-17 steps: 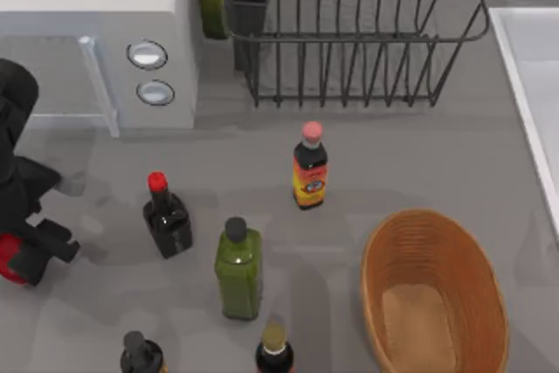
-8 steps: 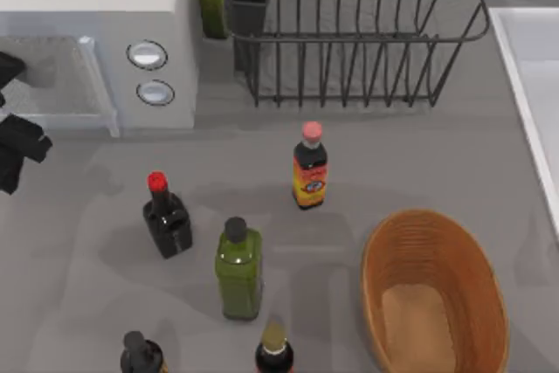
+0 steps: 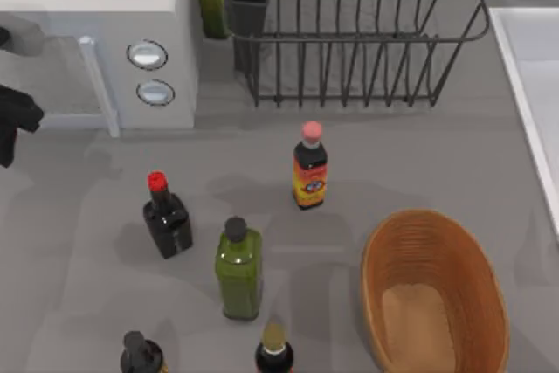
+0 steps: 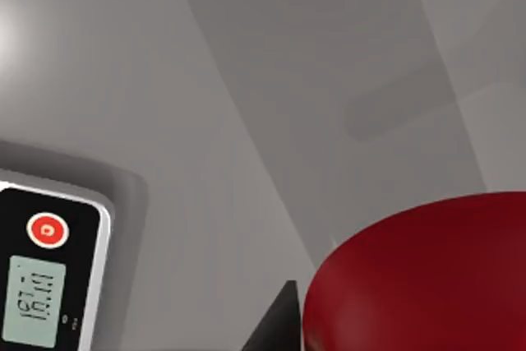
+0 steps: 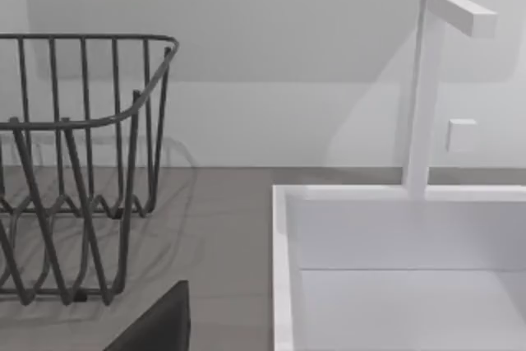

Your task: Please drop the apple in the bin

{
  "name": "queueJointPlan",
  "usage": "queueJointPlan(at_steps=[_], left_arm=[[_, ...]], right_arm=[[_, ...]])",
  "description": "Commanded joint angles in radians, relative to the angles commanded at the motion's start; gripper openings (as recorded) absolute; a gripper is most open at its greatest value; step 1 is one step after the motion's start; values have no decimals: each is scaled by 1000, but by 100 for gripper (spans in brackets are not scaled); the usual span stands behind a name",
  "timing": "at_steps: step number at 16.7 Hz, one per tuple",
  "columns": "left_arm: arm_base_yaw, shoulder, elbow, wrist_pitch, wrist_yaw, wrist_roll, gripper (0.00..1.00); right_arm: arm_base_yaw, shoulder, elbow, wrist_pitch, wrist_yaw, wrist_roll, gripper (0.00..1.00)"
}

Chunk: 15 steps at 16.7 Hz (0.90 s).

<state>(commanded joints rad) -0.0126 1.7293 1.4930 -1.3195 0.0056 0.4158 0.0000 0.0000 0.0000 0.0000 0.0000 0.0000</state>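
Glossy red apple (image 4: 427, 277) — wicker bin (image 3: 434, 294) empty.

No legible text on anything but the scale's display.

Glossy apple (image 4: 427, 277); woven wicker bin (image 3: 434, 290); matt table (image 3: 419, 159).

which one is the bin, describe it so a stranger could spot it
Start at the black wire dish rack at the back of the table, then come forward toward the top view's right. The bin is the oval tan-orange wicker basket there, far wider than the bottles to its left.
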Motion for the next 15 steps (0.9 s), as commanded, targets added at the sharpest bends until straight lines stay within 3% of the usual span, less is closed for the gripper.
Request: queueJointPlan(at_steps=[4, 7, 11, 15], left_arm=[[-31, 19, 43, -25, -10, -56, 0], [-104, 77, 148, -82, -34, -207, 0], [-239, 207, 340, -186, -70, -551, 0], [-406, 374, 560, -309, -97, -1047, 0]], right_arm=[[0, 0, 0, 0, 0, 0, 100], [0, 0, 0, 0, 0, 0, 100], [0, 0, 0, 0, 0, 0, 100], [0, 0, 0, 0, 0, 0, 100]])
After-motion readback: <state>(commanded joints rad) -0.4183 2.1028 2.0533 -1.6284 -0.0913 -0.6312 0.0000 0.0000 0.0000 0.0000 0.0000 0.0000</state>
